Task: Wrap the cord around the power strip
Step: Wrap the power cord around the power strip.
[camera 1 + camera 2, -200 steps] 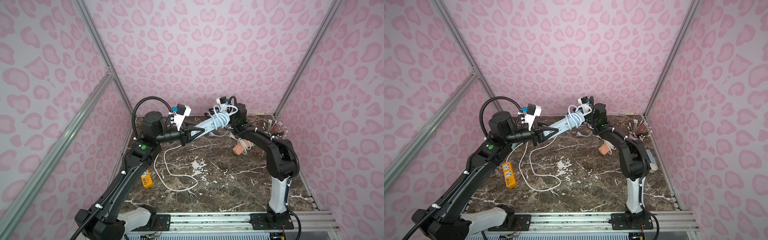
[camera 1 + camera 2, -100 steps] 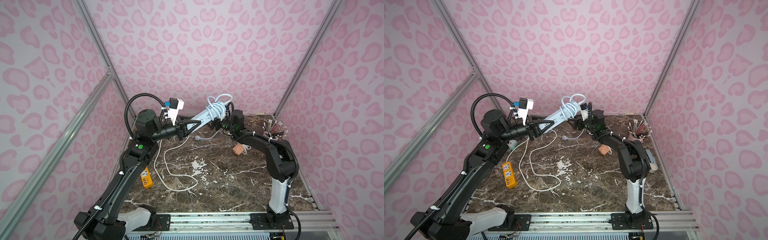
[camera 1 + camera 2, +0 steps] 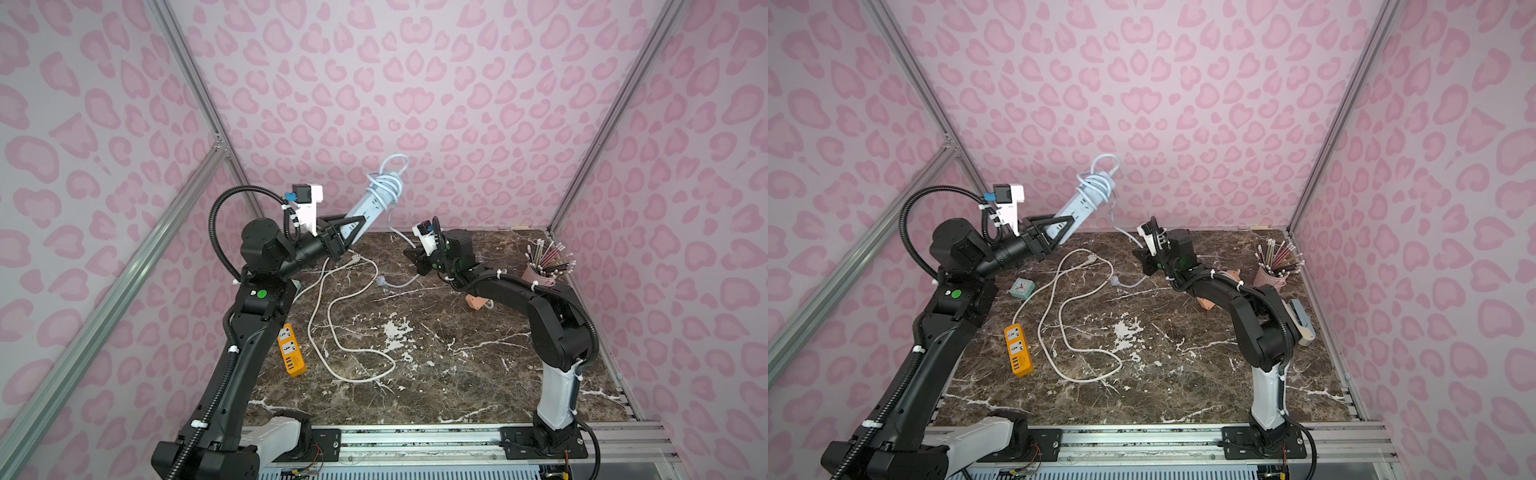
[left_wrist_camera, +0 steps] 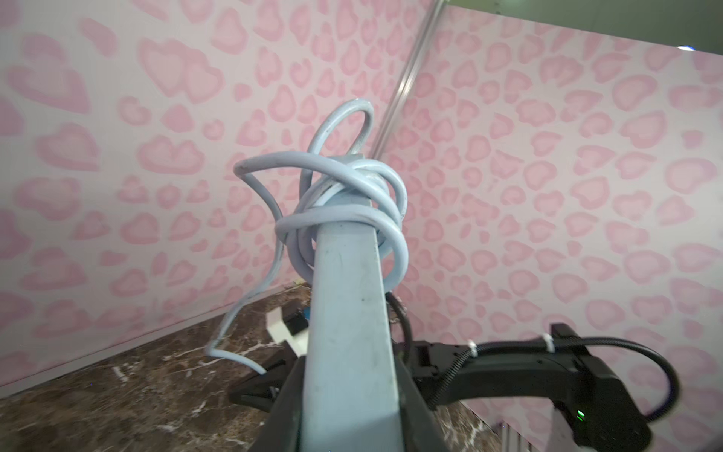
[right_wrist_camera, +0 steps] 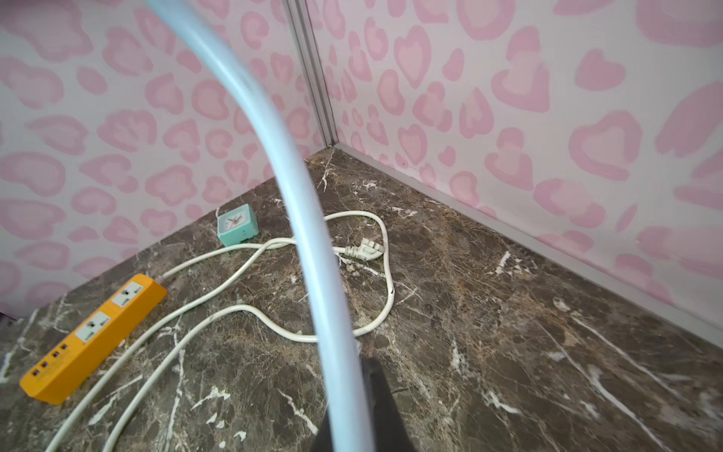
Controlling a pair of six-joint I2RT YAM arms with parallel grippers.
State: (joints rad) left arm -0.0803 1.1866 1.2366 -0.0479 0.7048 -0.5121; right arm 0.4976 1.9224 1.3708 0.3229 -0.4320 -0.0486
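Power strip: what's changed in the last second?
The left tool, still clamped on the blue power strip, swung it up steeper toward the back wall. The right tool dropped from the wrapped end toward the table and shut on the trailing cord. Orange strip, its white cable and the pencil cup stayed put.

close to the right wrist lens the cord (image 5: pixel 305 219) is blurring and running off the picture at both ends, covering most of the right gripper (image 5: pixel 364 375). in the left wrist view the picture's edge is cutting off the power strip (image 4: pixel 348 313) and the left gripper (image 4: pixel 350 407). the right arm (image 3: pixel 511 291) is hiding part of a peach-coloured thing (image 3: pixel 475 301) toward the right edge of the table (image 3: pixel 415 374).
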